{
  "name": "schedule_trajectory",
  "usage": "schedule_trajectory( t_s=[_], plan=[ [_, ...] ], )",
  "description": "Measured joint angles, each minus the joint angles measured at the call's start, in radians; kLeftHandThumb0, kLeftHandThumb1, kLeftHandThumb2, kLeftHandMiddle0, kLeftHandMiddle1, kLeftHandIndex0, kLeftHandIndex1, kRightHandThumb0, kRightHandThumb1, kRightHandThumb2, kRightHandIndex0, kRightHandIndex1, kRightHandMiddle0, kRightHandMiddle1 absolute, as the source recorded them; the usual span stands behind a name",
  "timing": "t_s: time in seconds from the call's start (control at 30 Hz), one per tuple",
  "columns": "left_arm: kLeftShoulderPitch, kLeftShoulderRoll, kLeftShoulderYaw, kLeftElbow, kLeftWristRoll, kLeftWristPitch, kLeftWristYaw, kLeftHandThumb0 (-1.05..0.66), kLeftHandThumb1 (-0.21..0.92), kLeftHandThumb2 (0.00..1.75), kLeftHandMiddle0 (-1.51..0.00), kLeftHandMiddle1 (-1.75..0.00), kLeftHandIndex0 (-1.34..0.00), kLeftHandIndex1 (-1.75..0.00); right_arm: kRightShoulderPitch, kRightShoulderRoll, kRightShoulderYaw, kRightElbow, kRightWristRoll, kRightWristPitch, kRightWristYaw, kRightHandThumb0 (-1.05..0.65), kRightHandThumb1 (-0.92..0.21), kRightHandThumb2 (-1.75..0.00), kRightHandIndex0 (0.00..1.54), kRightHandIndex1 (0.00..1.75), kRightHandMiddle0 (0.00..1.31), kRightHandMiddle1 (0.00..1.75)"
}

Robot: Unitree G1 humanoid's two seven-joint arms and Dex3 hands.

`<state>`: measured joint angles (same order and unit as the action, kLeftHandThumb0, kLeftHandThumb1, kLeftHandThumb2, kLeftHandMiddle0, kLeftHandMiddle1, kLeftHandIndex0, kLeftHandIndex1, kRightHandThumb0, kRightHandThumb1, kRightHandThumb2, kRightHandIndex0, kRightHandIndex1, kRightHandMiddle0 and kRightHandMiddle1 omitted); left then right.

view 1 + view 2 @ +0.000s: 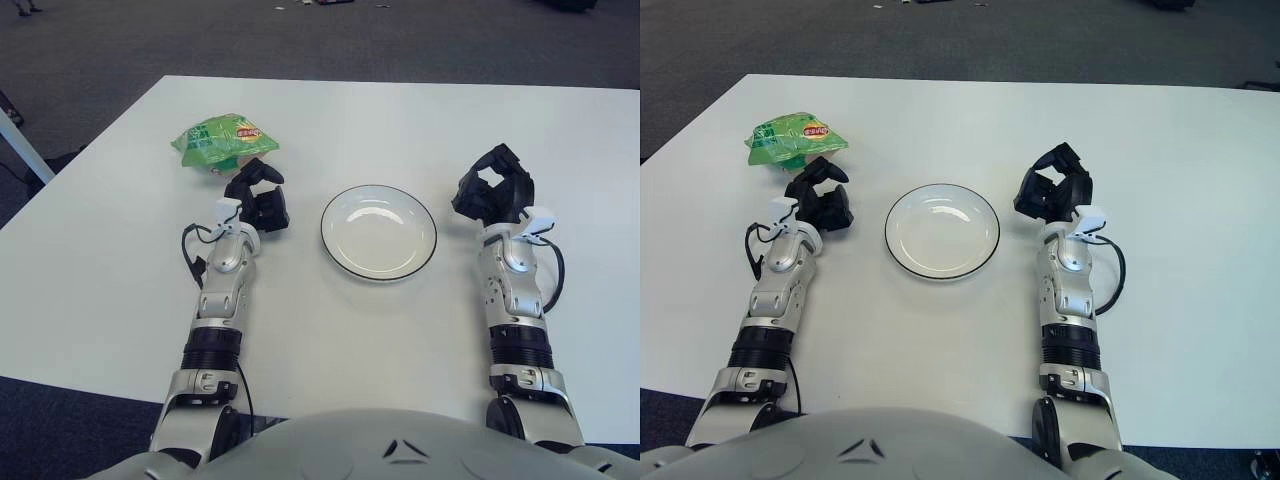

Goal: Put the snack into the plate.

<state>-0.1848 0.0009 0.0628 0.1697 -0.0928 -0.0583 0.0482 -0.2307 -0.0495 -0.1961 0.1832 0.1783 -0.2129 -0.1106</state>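
Left robot hand [258, 196] just beside snack [222, 139]

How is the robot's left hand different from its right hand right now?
The left hand is right next to the green snack bag, while the right hand is far from it, on the other side of the plate. The left hand reaches toward the bag; the right hand has nothing in front of it. Both are black, both hold nothing, and both show above the white table.
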Motion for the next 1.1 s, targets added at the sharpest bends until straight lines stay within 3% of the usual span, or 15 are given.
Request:
schedule_trajectory(
  t_s=[0.33,0.57,0.83,1.1],
  plan=[
    [0.005,-0.001,-0.005,-0.018,0.009,0.002,0.014,-0.5,0.27,1.37,-1.32,-1.75,-0.65,-1.75,-0.013,0.003,-0.005,0.026,0.006,-0.041,0.016,-0.56,-0.15,-1.53,1.34,1.75,0.76,1.75],
    [0.063,-0.002,-0.024,-0.169,0.027,0.065,0.047,-0.51,0.24,1.41,-1.32,-1.75,-0.68,-1.75,-0.02,0.01,-0.014,0.037,0.006,-0.054,0.017,-0.56,-0.14,-1.54,1.34,1.75,0.77,1.75],
    [0.094,0.002,-0.047,-0.246,0.024,0.103,0.046,-0.52,0.21,1.44,-1.32,-1.75,-0.7,-1.75,-0.024,0.013,-0.016,0.039,0.006,-0.056,0.02,-0.56,-0.14,-1.54,1.34,1.75,0.77,1.75],
    [0.131,0.03,-0.04,-0.429,-0.004,0.259,0.004,-0.53,0.21,1.45,-1.33,-1.75,-0.71,-1.75,-0.032,0.026,-0.015,0.047,0.006,-0.061,0.029,-0.56,-0.14,-1.54,1.35,1.75,0.77,1.75]
  ],
)
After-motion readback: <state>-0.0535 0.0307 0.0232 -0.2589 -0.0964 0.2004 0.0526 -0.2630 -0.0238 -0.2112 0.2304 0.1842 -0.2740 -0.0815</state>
